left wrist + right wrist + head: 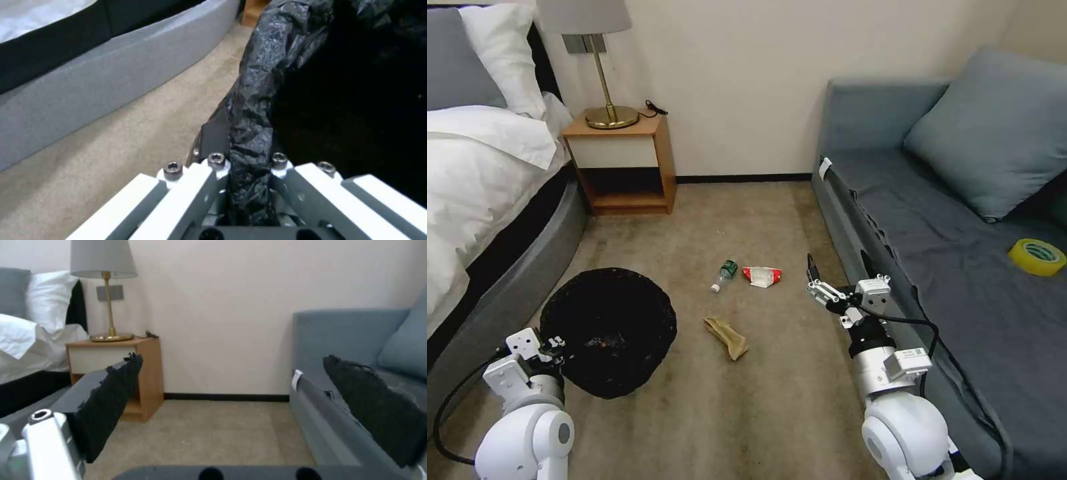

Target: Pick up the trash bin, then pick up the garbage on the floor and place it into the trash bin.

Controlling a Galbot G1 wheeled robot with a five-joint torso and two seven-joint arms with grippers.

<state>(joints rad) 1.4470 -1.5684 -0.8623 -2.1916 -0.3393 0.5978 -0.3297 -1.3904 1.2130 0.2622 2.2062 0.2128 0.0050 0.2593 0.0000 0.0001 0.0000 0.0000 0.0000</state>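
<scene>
We are gripping the trash bin [608, 330], a small round bin lined with a crinkled black plastic bag, with our left gripper [555, 345], which is pinching the liner at the near-left part of the rim; in the left wrist view the jaws are standing narrow with the folded black film [249, 133] caught between them. The bin is held up off the beige carpet [774, 400] beside the grey bed base [507, 287].

Our right gripper [819, 285] is hovering above the carpet just beside the front edge of the blue-grey sofa [960, 267], jaws spread wide and holding nothing; its black padded fingers [111, 400] are framing the wooden bedside table [133, 373] and the wall.

The garbage is lying on the carpet between the two arms: a small clear bottle with a green label [725, 274], a red-and-white packet [762, 275] just beside it, and a crumpled tan paper wad [727, 337] nearer to us. All three are lying apart from the bin. A yellow tape roll [1036, 257] is resting on the sofa seat.
</scene>
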